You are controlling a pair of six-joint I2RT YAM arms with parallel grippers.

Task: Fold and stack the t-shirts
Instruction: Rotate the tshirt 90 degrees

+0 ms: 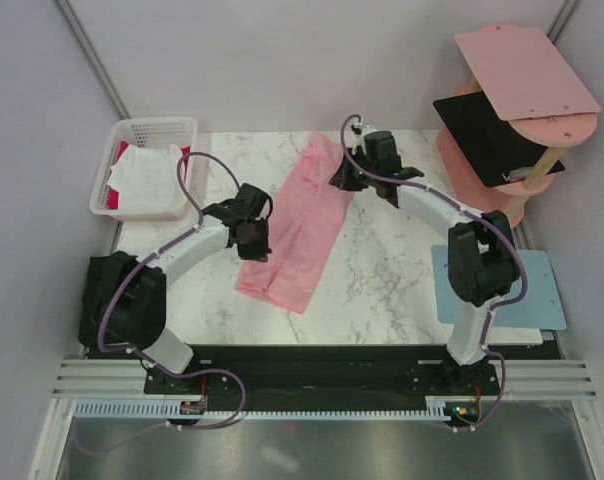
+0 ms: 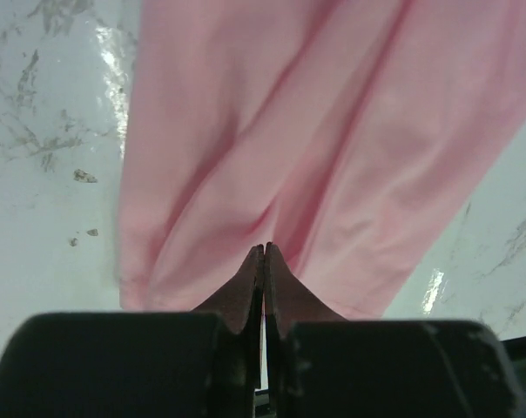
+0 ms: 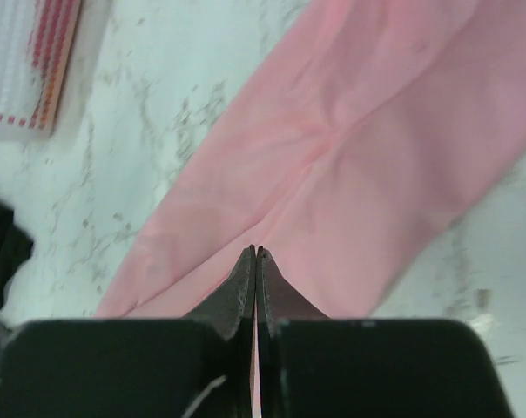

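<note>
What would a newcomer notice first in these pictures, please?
A light pink t-shirt lies as a long diagonal strip across the marble table, with the left gripper and right gripper each shut and empty above it. At far left a white basket holds white and red cloth; at far right a pink shelf stand bears a black cloth.
</note>
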